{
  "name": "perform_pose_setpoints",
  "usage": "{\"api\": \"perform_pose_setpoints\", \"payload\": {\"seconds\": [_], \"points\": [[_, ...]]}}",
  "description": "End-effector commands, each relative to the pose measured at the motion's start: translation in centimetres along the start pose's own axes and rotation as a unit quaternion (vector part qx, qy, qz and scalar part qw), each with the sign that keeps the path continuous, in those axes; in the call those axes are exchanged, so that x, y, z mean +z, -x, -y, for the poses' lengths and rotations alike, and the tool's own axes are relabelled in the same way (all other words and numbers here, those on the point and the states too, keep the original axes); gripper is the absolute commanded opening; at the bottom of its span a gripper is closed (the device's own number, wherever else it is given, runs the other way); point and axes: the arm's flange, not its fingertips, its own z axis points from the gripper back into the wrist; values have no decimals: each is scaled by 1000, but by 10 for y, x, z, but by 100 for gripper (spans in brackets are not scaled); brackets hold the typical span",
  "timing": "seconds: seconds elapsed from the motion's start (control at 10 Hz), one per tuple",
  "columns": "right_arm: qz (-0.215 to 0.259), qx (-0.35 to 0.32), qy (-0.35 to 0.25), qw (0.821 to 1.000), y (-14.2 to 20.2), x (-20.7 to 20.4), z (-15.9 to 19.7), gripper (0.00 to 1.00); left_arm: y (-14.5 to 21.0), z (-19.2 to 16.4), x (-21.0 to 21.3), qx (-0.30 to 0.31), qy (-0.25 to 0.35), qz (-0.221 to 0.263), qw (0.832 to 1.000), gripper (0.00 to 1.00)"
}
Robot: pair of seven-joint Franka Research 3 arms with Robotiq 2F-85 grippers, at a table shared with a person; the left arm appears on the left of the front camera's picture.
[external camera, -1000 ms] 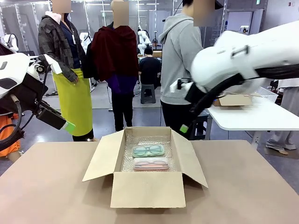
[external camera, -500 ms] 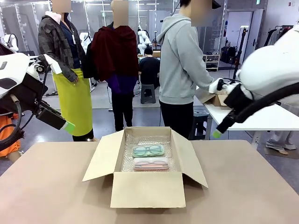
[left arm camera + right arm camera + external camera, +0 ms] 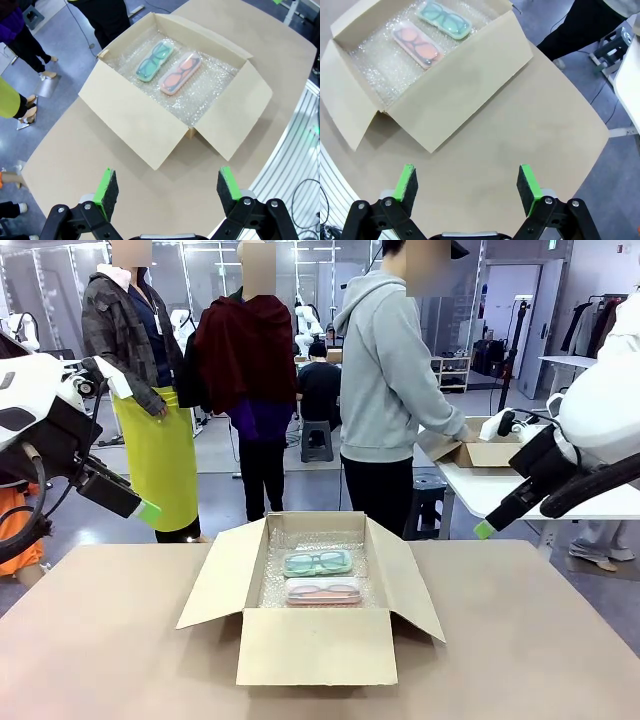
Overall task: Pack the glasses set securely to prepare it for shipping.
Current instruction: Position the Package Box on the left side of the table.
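The glasses set is two clear cases lying side by side on bubble wrap [image 3: 300,540] inside an open cardboard box [image 3: 315,645] at the table's middle. The teal-glasses case [image 3: 318,563] lies farther back and the pink-glasses case [image 3: 323,590] nearer. My left gripper [image 3: 148,510] hangs above the table's far left edge, well off the box. In its wrist view my left gripper [image 3: 165,187] is open and holds nothing, with the teal case [image 3: 155,61] and pink case [image 3: 180,73] far below. My right gripper [image 3: 485,529] hovers to the box's right. It is open [image 3: 466,184] and holds nothing.
All the box flaps [image 3: 215,575] stand open, spread outward. A person in a grey hoodie [image 3: 385,370] stands at the far side, hands at a small cardboard box [image 3: 490,453] on a white side table [image 3: 540,500]. Other people stand farther back. Bare brown tabletop [image 3: 110,640] surrounds the box.
My right arm has swung to the right, away from above the box's right flap toward the table's right edge. The left arm, the box and the cases have not moved.
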Motion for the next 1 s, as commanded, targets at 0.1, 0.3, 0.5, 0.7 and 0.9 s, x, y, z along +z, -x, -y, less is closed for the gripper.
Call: {"api": "perform_pose_setpoints", "payload": {"seconds": [0.1, 0.3, 0.5, 0.7, 0.9], "points": [[-11, 0, -4, 1000, -3, -2, -1, 100, 0, 0, 0, 0, -1, 3, 1000, 100], [-11, 0, -4, 1000, -3, -2, -1, 100, 0, 0, 0, 0, -1, 3, 1000, 100], [-11, 0, -4, 1000, -3, -2, -1, 100, 1, -19, -10, 44, 10, -14, 999, 100], [-11, 0, -4, 1000, -3, -2, -1, 100, 2, -52, -30, 104, 90, -29, 990, 100], [-11, 0, -4, 1000, -3, -2, -1, 100, 8, -98, -63, 203, 128, -29, 970, 100]]}}
